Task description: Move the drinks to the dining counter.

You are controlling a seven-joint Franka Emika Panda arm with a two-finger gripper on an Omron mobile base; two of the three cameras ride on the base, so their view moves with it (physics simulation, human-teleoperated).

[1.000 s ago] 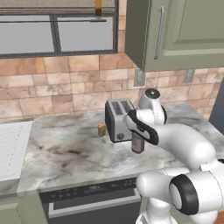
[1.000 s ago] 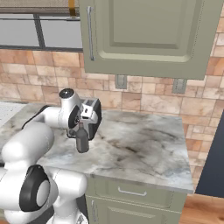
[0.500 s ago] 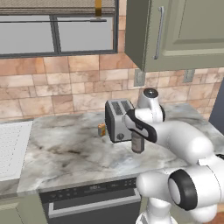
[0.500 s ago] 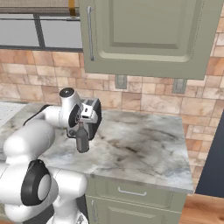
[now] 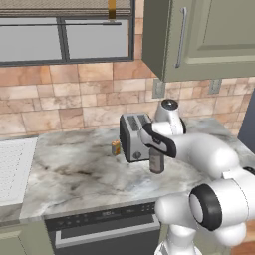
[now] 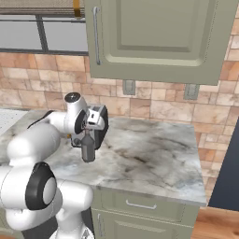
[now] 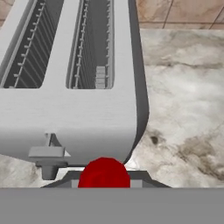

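The bottle (image 5: 157, 162) stands upright on the marble surface (image 5: 74, 169), just in front of the toaster (image 5: 133, 137), toward the surface's front edge. The end effector (image 5: 157, 148) sits directly above the bottle's neck; whether its fingers are apart or clamped cannot be told. In the hand view the red cap (image 7: 104, 173) lies directly below the camera. The small can (image 5: 115, 148) stands beside the toaster's left side, apart from the end effector.

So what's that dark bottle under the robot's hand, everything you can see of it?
The bottle is tall, grey-brown and glassy, upright on the marble counter just in front of the silver toaster. From the hand's camera its round red cap sits right below the gripper, which hangs over its neck. Whether the fingers grip it can't be told.
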